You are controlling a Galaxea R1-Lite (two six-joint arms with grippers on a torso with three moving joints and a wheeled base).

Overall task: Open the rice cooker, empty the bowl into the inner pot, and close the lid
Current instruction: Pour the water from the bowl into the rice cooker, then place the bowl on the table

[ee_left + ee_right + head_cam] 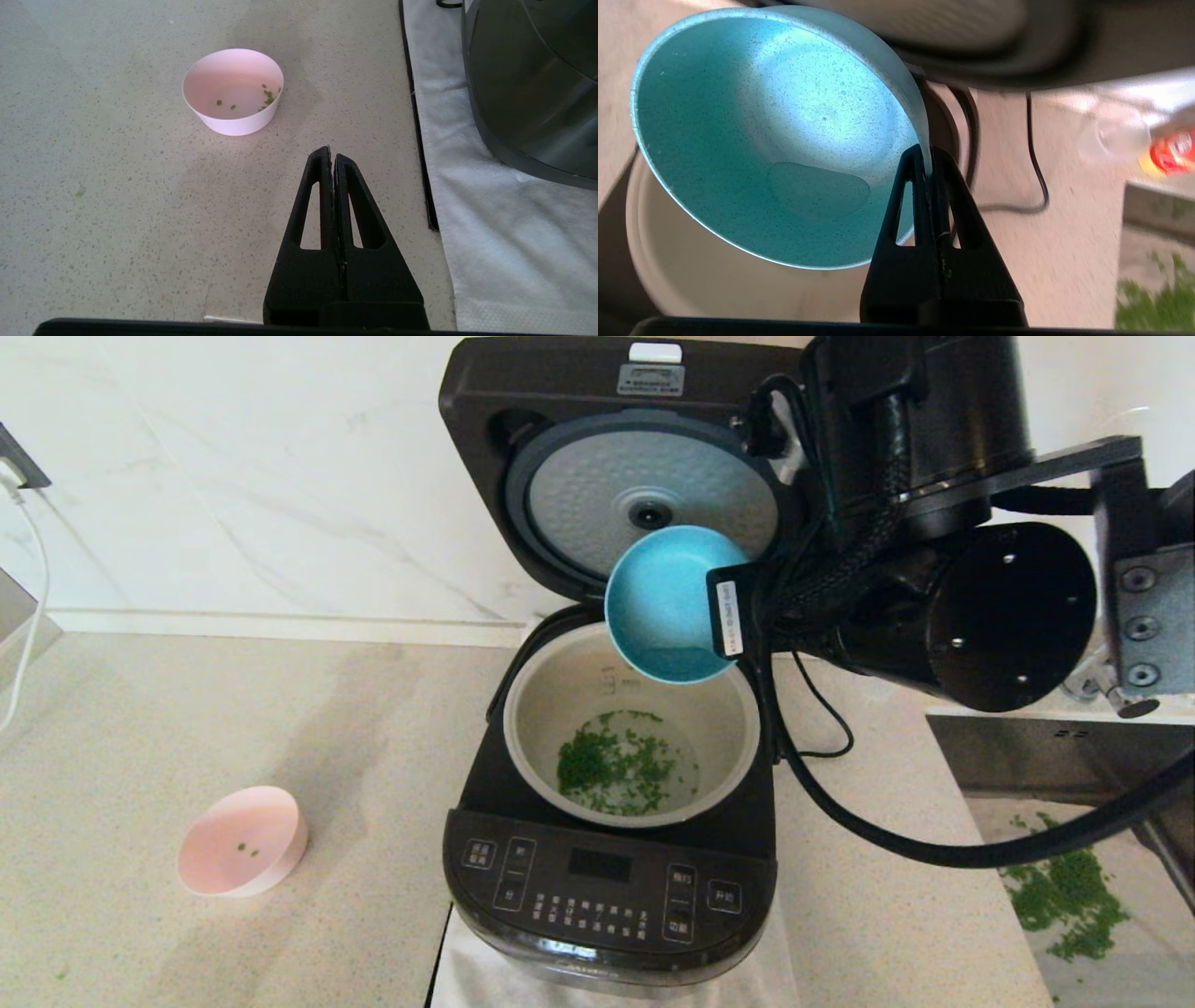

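Observation:
The black rice cooker stands in the middle of the counter with its lid swung up, the dimpled silver plate facing me. The off-white inner pot holds green bits and some water. My right gripper is shut on the rim of a blue bowl and holds it tilted over the pot's far edge. A small pool of water lies in the bowl. My left gripper is shut and empty, above the counter near a pink bowl.
The pink bowl, with a few green bits, sits on the counter left of the cooker. A white cloth lies under the cooker. A sink with green bits is at the right. The black power cord runs beside the cooker.

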